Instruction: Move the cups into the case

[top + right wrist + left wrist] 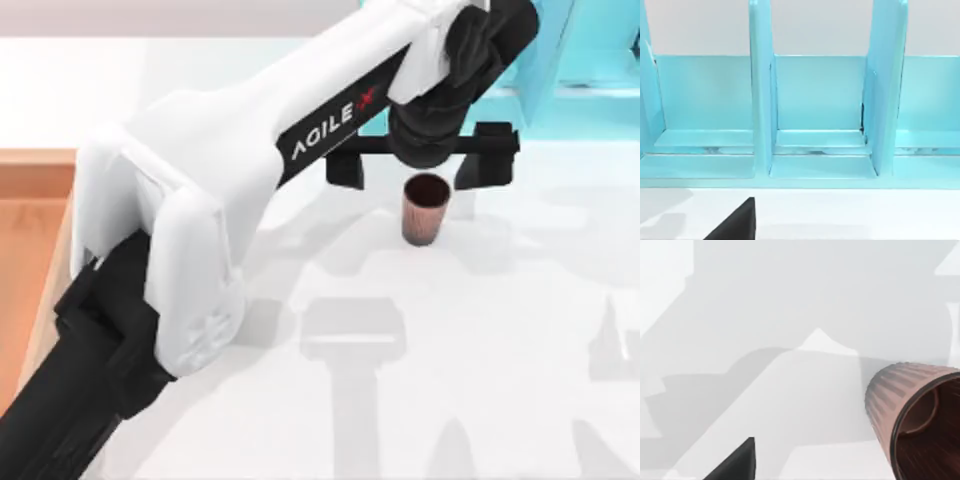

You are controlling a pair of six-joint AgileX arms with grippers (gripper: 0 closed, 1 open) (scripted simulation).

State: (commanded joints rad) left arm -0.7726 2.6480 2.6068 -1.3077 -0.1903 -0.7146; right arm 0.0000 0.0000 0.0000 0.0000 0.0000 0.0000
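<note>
The left end effector (pixel 418 160) hangs with fingers spread wide, the copper-brown cup (pixel 425 208) upright on the desk (pixel 500 350) just beneath. I'd centre over its rim, lower straight, then close gently before carrying it to the case (pixel 30 240).

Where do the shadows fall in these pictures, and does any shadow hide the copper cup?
Top view: soft grey shadows of arms and grippers lie on the white table; the copper cup stands clear below the left gripper, whose fingers are wide apart. Left wrist view: broad grey shadows cross the table, yet the cup's ribbed wall stays plain. Right wrist view: the cyan shelf is evenly lit.
</note>
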